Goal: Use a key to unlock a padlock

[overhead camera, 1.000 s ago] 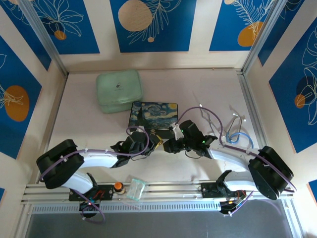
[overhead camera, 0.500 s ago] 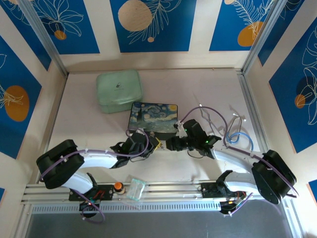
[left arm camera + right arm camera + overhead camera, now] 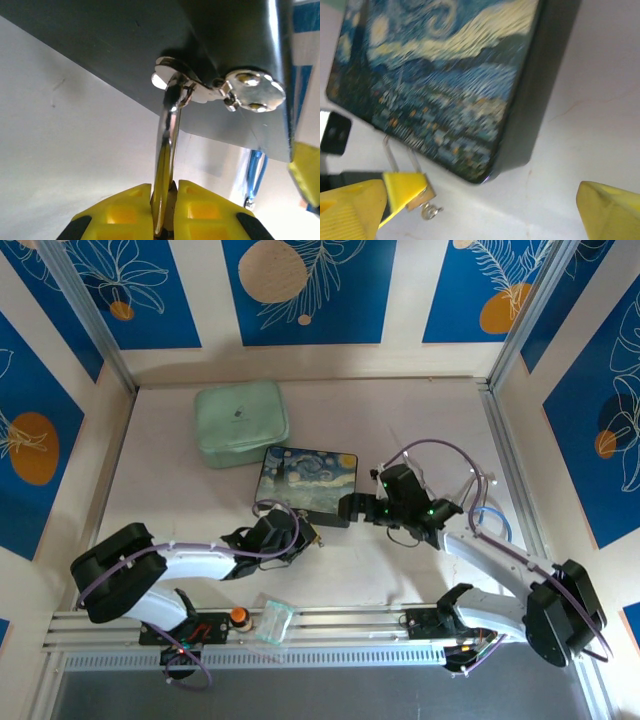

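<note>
left pincer (image 3: 164,200) clamped tight on padlock (image 3: 166,162), whose shackle is threaded upright through the hasp (image 3: 200,92) at the near edge of the painted box (image 3: 450,75). right pincer (image 3: 480,197) gapes wide, empty. key (image 3: 431,212) apparently hangs beneath the padlock, just left of the right pincer, the nearer free arm.

One painted box (image 3: 308,477), one mint-green case (image 3: 240,423), one padlock (image 3: 169,145), one orange knob (image 3: 239,616)

We find the lidded case (image 3: 240,423) behind and left of the flat tin box (image 3: 310,478); the padlock (image 3: 167,145) hangs from the hasp (image 3: 200,93) on the box's near side, and bent wires (image 3: 481,482) lie to its right.
</note>
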